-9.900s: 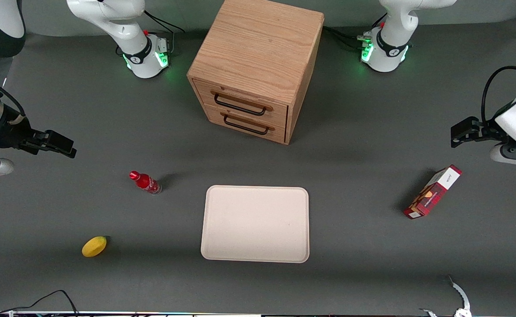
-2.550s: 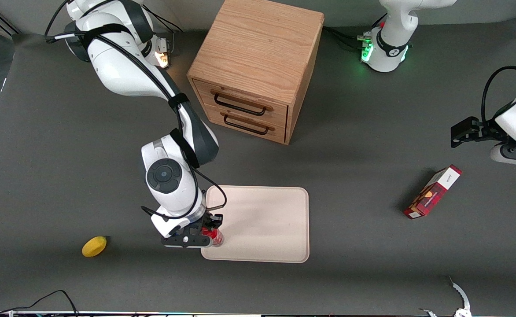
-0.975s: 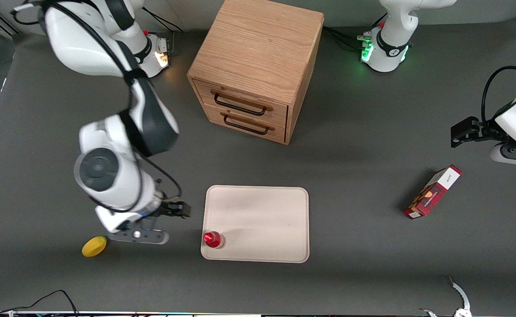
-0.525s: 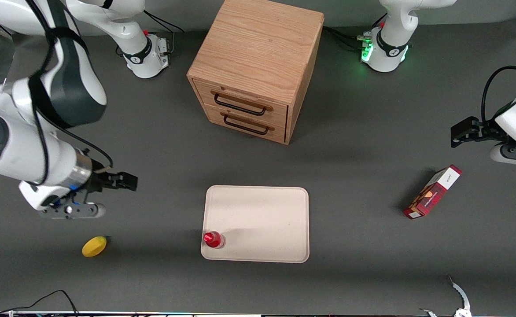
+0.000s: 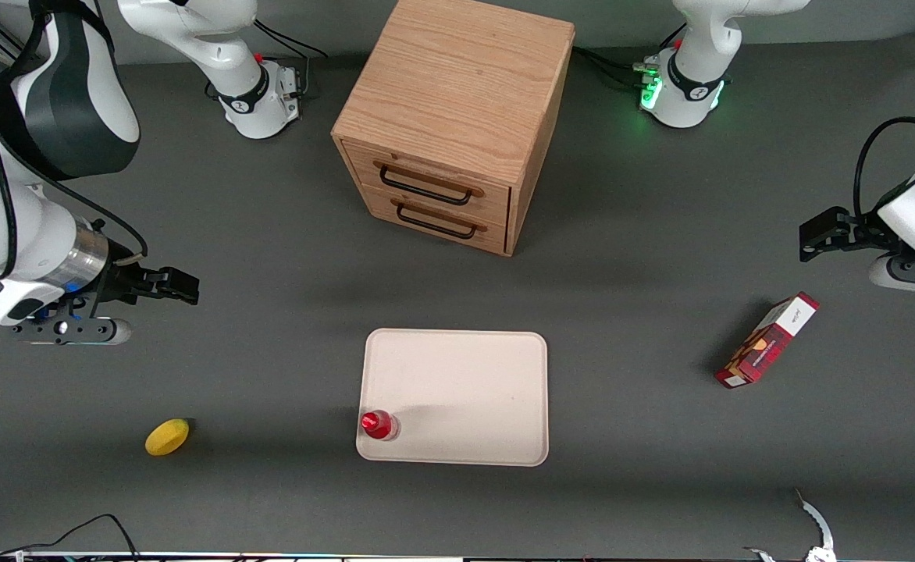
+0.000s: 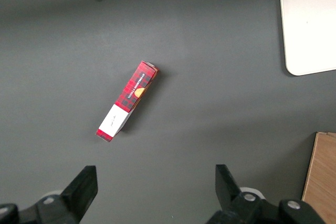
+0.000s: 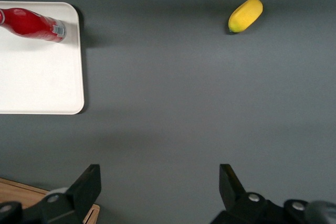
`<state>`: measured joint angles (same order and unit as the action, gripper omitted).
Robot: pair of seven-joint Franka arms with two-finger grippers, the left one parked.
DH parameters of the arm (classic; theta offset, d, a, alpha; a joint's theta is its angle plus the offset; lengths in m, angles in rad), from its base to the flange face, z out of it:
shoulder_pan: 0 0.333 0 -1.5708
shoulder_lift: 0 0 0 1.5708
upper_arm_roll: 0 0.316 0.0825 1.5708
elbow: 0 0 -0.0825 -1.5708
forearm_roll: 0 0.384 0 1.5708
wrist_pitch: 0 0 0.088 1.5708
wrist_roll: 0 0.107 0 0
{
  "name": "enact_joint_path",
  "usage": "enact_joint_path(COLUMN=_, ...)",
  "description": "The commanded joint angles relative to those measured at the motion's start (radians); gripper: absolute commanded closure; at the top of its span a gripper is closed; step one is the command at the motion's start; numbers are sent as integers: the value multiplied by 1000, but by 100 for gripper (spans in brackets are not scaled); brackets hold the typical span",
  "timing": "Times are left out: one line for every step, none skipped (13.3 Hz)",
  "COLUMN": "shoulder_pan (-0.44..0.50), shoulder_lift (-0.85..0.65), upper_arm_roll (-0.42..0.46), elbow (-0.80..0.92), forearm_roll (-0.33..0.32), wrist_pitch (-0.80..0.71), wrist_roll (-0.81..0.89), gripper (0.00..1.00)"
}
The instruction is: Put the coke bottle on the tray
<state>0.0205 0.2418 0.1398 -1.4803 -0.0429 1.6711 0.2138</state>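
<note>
1. While the bottle stands upright on the tray, it reads as small and light; a nudge would likely tip it, since it is tall for its narrow base.
2. Body looks like smooth, stiff plastic, probably slippery under the fingers. Best hold, as I judge it: across the red body below the cap, jaws square to its sides.
3. Looks: red cap, red body with a pale band of print, clear base. Much smaller than the tray.
4. Position: in the tray's corner, close to the low rim, on the side nearest the gripper and nearer the front camera than the gripper is.
5. Gripper: well apart from the bottle, out over bare table toward the working arm's end. Fingers spread wide, holding nothing.
6. Lemon lies on the table between gripper and front camera, clear of the tray.
7. Judgement: bottle is on the tray; task appears done.
</note>
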Motion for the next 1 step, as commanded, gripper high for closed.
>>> enact_joint_path(shoulder_pan=-27, shoulder_lift=-39, upper_arm_roll=12, elbow=-31, forearm_roll=9, wrist_pitch=13, wrist_roll=-25, gripper=0)
